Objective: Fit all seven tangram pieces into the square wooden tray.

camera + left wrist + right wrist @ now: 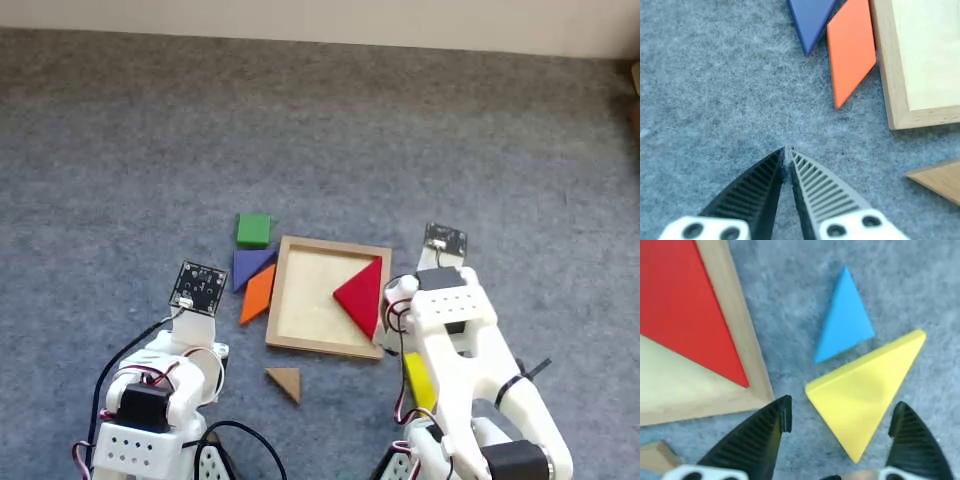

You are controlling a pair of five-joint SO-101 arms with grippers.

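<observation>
You have the tray (pixel 276 300) just below the middle of the high view, flat on the grey carpet (pixel 320 130). One piece sits in it: the red triangle (pixel 362 295), against the right rim.

Left of the tray, the orange piece (pixel 258 293) lies just beside the rim. The dark blue triangle (pixel 250 266) is right beside it on the upper side, and the green square (pixel 253 230) is just above that. The wooden triangle (pixel 286 381) lies on the carpet below the tray's bottom edge, apart from it. At lower right, the yellow triangle (pixel 420 380) shows partly from under your right arm (pixel 470 370).

Your left gripper (pixel 787 152) has its fingers pressed together with nothing between them, tips over bare carpet near the orange piece.

Your right gripper (pixel 842 412) is spread wide, one finger on either side of the yellow triangle, with a gap on each side. A light blue triangle (pixel 845 320) lies just beyond the yellow one, near the tray's corner. You cannot tell whether either gripper's tips touch the carpet.
</observation>
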